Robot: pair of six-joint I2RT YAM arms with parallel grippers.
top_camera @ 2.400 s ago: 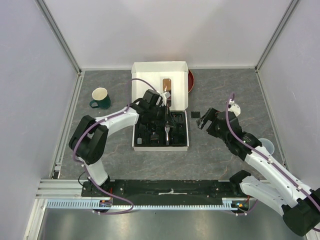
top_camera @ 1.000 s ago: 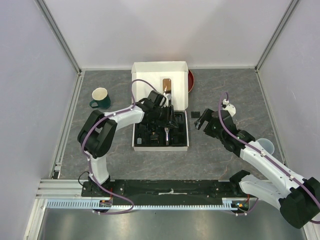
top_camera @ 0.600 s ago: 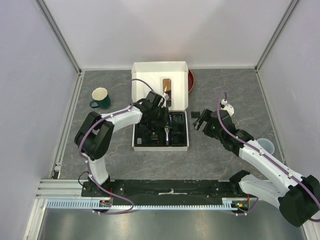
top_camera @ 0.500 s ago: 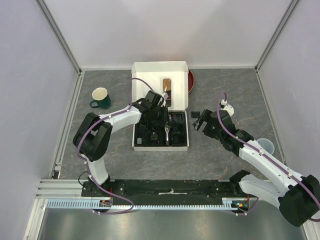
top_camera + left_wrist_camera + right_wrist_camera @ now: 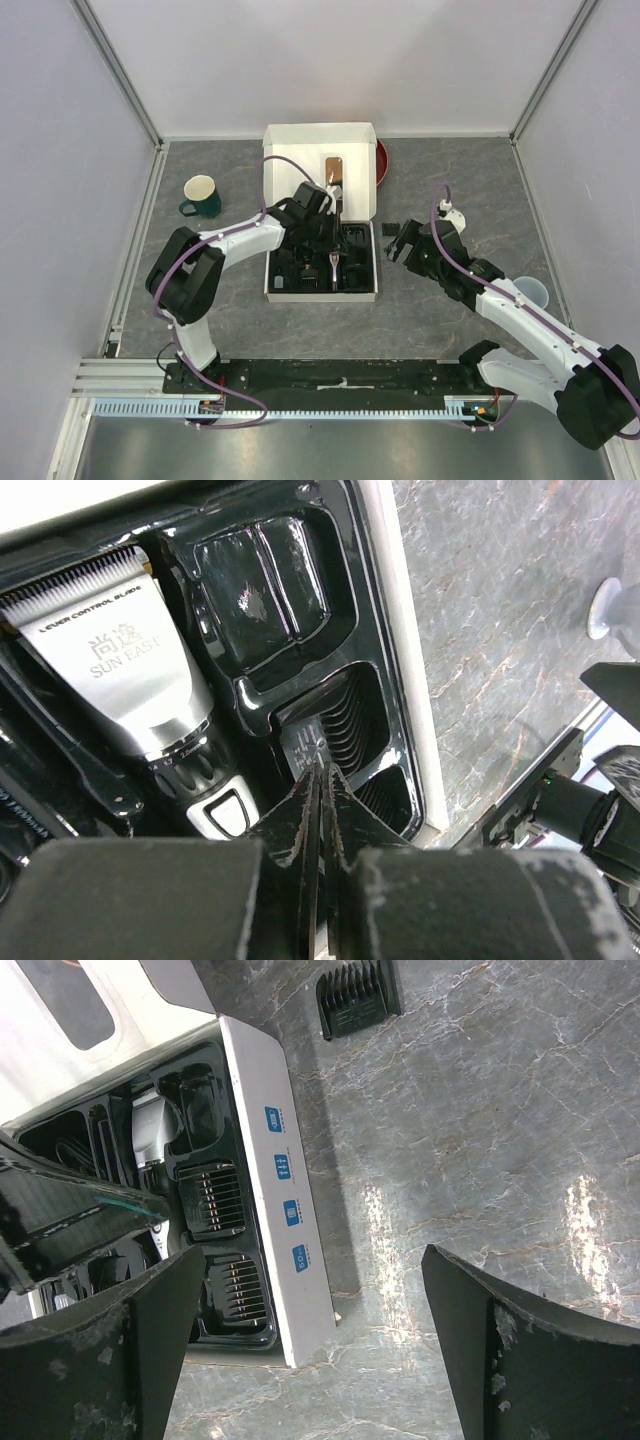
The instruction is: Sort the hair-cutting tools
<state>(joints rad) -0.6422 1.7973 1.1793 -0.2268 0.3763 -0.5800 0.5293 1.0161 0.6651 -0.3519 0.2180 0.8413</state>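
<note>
Left wrist view shows the left hand pinched shut over a boxed guard, just beside the clipper in the box. Right hand gapes wide above the table, near a loose guard.

We find the box at mid-worktop, the clipper lying in it, two comb guards in compartments to its right; a loose comb guard lies just right of the box, the mug well left
</note>
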